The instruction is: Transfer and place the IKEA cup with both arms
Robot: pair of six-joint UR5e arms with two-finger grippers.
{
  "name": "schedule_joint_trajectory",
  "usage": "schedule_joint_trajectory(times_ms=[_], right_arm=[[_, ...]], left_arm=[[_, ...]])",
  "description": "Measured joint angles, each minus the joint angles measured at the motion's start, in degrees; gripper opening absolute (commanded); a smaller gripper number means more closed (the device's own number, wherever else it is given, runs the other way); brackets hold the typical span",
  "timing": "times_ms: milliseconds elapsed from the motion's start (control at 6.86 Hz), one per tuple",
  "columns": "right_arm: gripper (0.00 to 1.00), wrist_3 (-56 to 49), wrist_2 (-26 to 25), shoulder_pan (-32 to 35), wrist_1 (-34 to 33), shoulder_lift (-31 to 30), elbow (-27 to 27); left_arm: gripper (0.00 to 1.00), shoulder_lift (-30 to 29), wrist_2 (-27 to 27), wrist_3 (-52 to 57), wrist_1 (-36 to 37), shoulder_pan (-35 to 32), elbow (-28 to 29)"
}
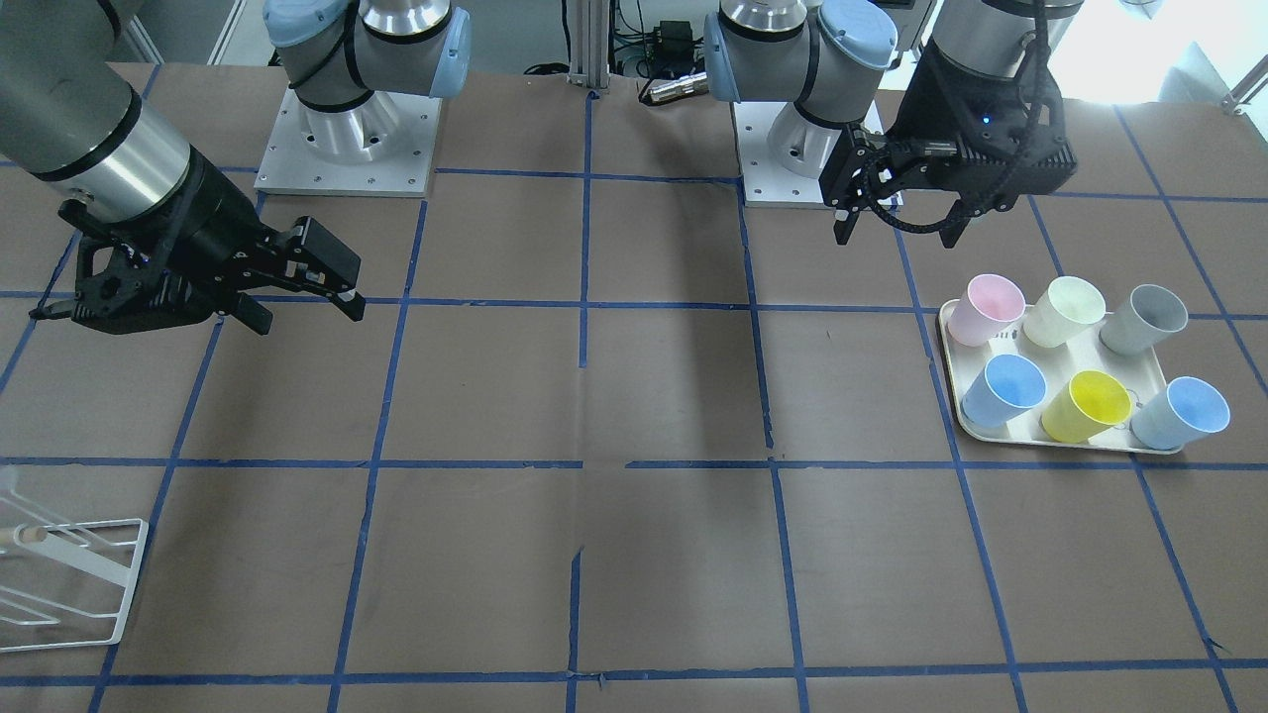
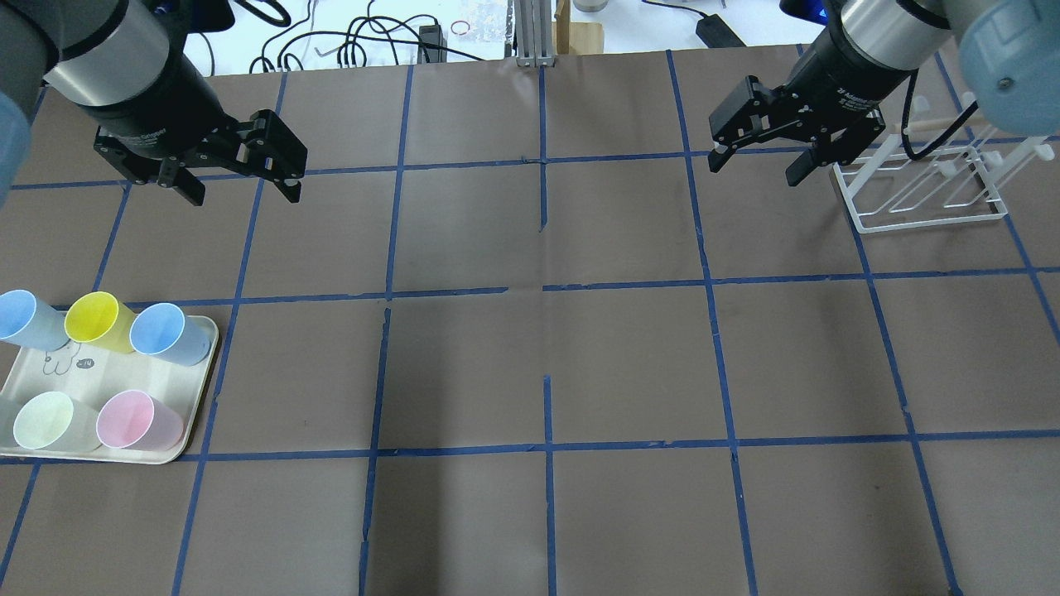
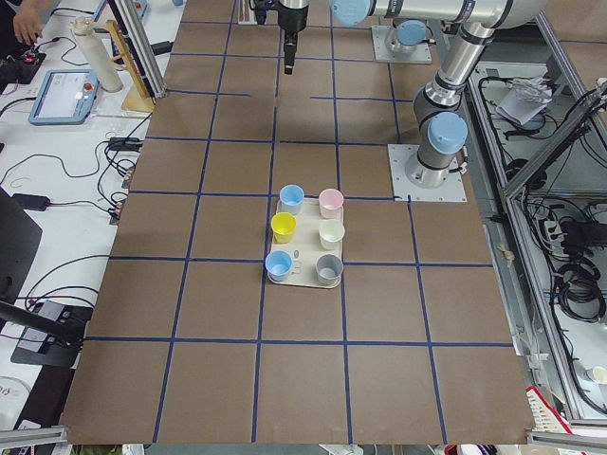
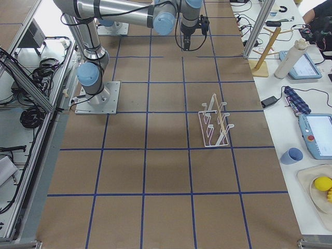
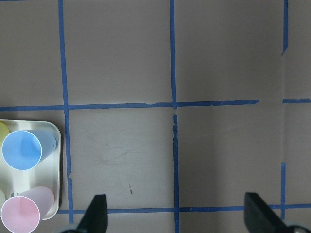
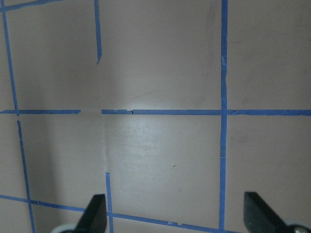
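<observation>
The IKEA cup (image 1: 1184,411) is the pale powder-blue tumbler. It stands upright at a corner of the cream tray (image 1: 949,356), next to the yellow cup (image 1: 1088,404). It also shows in the overhead view (image 2: 25,319) and in the exterior left view (image 3: 279,264). It is out of the left wrist view. My left gripper (image 2: 244,194) is open and empty, raised above the table, apart from the tray (image 2: 199,389). My right gripper (image 2: 755,170) is open and empty, raised well above the table, away from the white wire rack (image 2: 919,194).
The tray also holds a deeper sky-blue cup (image 2: 170,333), a pink cup (image 2: 137,418), a pale green cup (image 2: 45,420) and a grey cup (image 1: 1144,317). The rack (image 1: 69,584) stands at the table's end on my right. Brown table with blue tape grid.
</observation>
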Motion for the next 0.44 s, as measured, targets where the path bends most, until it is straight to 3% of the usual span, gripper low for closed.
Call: schedule_joint_trajectory(times_ms=[437], right_arm=[[1.00, 0.00, -9.68, 0.31, -3.36, -0.14, 0.39]], left_arm=[[1.00, -0.06, -0.08, -0.19, 0.04, -0.03, 0.01]])
